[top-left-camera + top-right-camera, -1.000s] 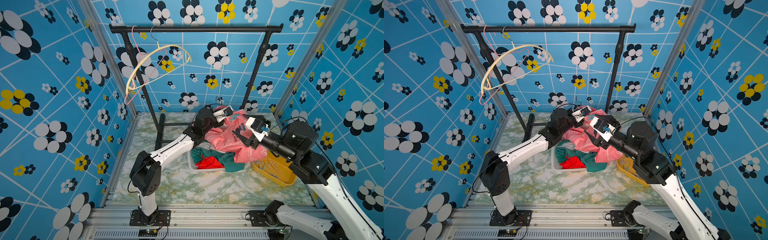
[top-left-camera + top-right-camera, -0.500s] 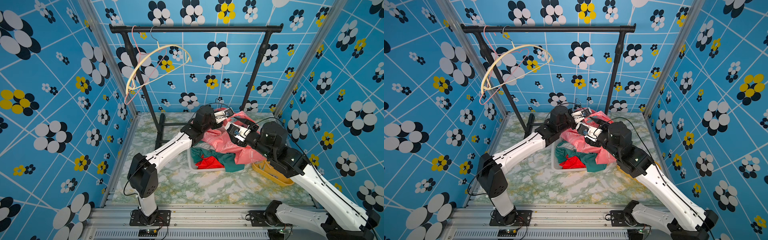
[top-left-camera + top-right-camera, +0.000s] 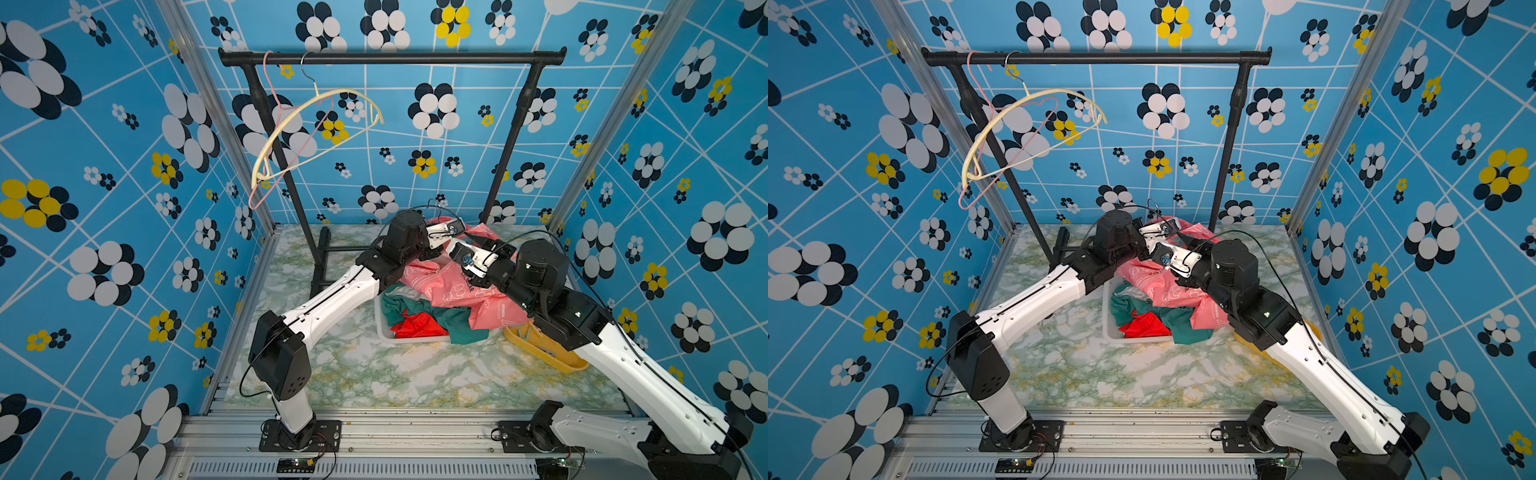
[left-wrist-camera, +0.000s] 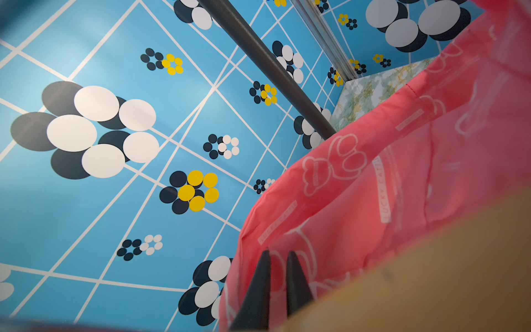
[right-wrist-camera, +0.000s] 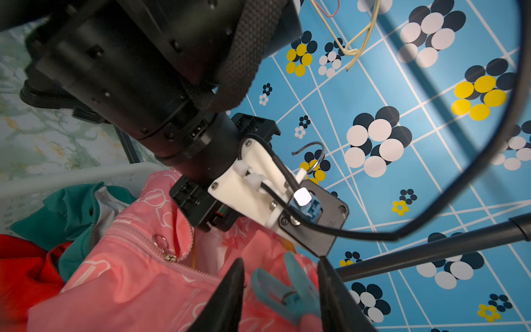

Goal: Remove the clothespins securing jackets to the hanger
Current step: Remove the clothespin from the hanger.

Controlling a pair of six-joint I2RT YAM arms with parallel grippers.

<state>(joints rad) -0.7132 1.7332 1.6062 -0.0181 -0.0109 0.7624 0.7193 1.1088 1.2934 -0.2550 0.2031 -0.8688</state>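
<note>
A pink jacket (image 3: 449,286) with white outline print lies heaped over a white basket (image 3: 384,334), raised at its far end. My left gripper (image 4: 279,251) is shut on the hanger inside that pink jacket (image 4: 373,178); in a top view the left gripper (image 3: 478,240) is at the heap's far side. A pale teal clothespin (image 5: 290,290) is clipped on the pink jacket (image 5: 138,276). My right gripper (image 5: 281,258) is open, with one finger on each side of the clothespin. A thin wire hanger hook (image 5: 316,155) sticks up behind the left wrist. Green (image 3: 455,328) and red (image 3: 415,330) jackets lie underneath.
A black clothes rack (image 3: 395,58) spans the back, with two bare hangers (image 3: 316,120) on its left end. One rack post (image 5: 431,250) runs close behind my right gripper. A yellow bin (image 3: 540,347) sits under the right arm.
My right arm has swung in from the right to the pink jacket, and its jaws have narrowed around the teal clothespin. The left gripper has stayed shut on the hanger.
</note>
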